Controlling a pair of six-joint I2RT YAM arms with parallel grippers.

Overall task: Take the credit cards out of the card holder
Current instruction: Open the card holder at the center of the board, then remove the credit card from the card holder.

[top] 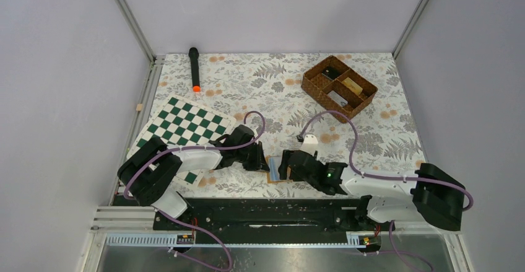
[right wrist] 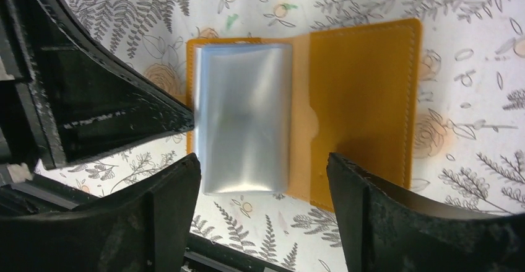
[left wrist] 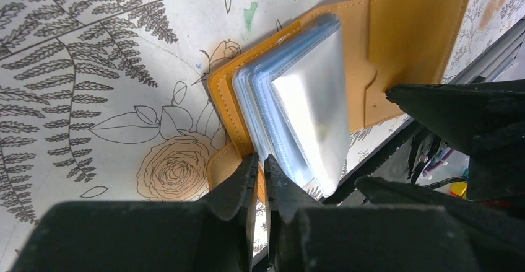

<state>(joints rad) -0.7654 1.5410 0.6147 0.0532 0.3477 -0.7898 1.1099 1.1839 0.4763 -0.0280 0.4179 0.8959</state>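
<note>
Right, both arms are low and stretched along the near edge, wrists meeting at 6 o'clock of the surface (top: 260,86), a fern-and-rose print. The left arm (top: 186,159) runs from its base at 8 o'clock, forearm near flat, pointing toward 3. The right arm (top: 371,185) mirrors it from 4 o'clock, pointing toward 9. The card holder (top: 273,168) lies open and flat btwn the two wrists.

Left jaws: pinched narrow, barely a slit btwn the tips. The tips are down at the holder's edge by the sleeve stack. Whether they actually nip the leather, can't tell.

Right jaws: spread wide, straddling the holder. One tip is by the sleeves' outer corner, the other over the pocket half, and they grip nothing. The fingers (right wrist: 384,222) are matte black and wedge-shaped.

Materials: the holder is orange-tan, leather-look and smooth, w/ a stitched border all round; rectangular, two halves. One half carries a fan of clear plastic sleeves (right wrist: 244,117): glossy, pale blue at the edges, silver glare on the top one, corners rounded. The other half is a plain pocket w/ a half-round thumb notch (right wrist: 312,123).

Elsewhere there's a brown wicker basket (top: 339,87) w/ compartments at 1 o'clock and a green-white chequered mat (top: 186,128) at 9. A black stick w/ orange tip (top: 194,69) lies at 11.
</note>
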